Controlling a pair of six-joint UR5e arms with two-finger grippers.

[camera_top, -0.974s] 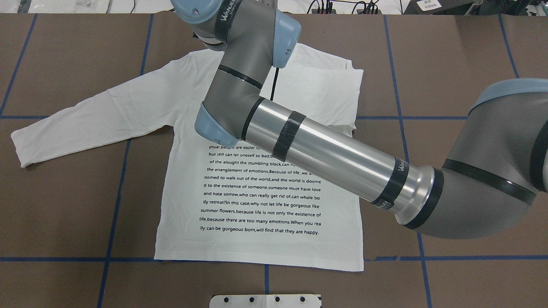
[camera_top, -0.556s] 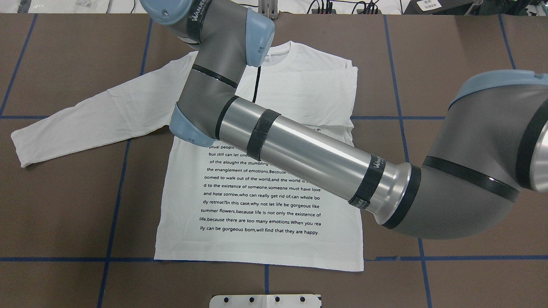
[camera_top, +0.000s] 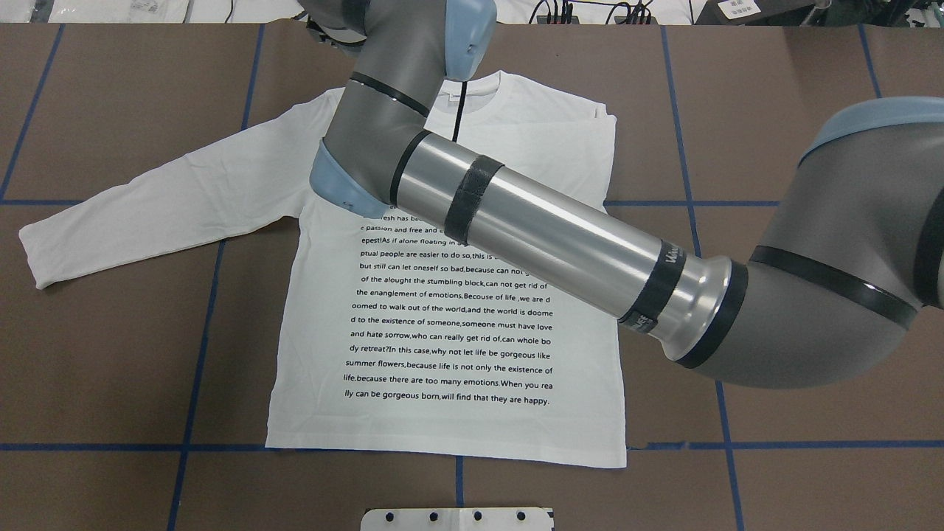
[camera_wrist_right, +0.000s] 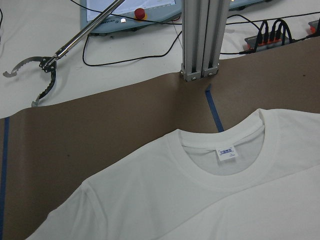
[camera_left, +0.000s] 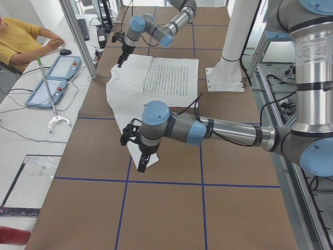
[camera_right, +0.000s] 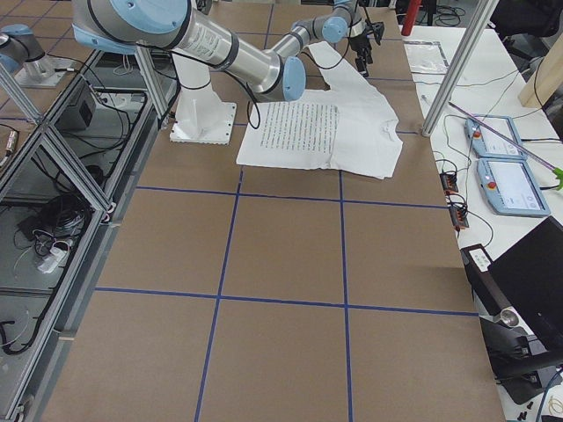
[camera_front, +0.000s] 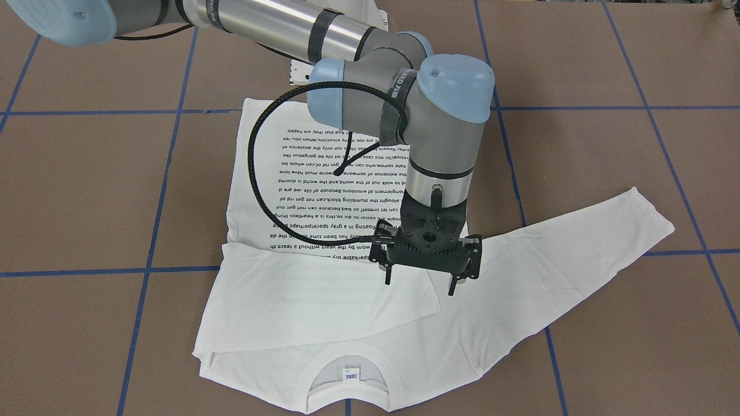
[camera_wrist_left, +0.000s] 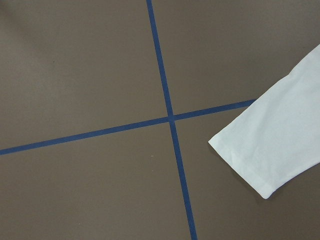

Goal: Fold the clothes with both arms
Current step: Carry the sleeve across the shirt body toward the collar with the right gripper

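Note:
The clothes are one white long-sleeved T-shirt point(camera_top: 457, 413) lying flat with its black text block point(camera_top: 450, 324) facing up. One sleeve point(camera_front: 324, 294) is folded across the chest. The other sleeve point(camera_top: 147, 199) stretches out to the robot's left, and its cuff point(camera_wrist_left: 270, 145) fills the left wrist view's right side. My right arm point(camera_top: 546, 243) reaches across the shirt. Its gripper point(camera_front: 420, 286) hangs open high above the chest with nothing between the fingers. Collar point(camera_wrist_right: 225, 170) and label point(camera_wrist_right: 226, 152) lie beyond it. My left gripper point(camera_left: 140, 159) hovers over the cuff, open.
Blue tape lines point(camera_wrist_left: 170, 120) grid the brown table. A white base plate point(camera_top: 457, 518) sits at the robot's edge. Beyond the collar stand a metal post point(camera_wrist_right: 200, 40), a grabber tool point(camera_wrist_right: 45, 75) and cables. A seated person point(camera_left: 15, 36) and control tablets point(camera_left: 57, 75) are at the operators' side.
My right arm's wrist shifted slightly left, then back right and a little farther across the shirt, uncovering more text lines. The shirt lies about as before.

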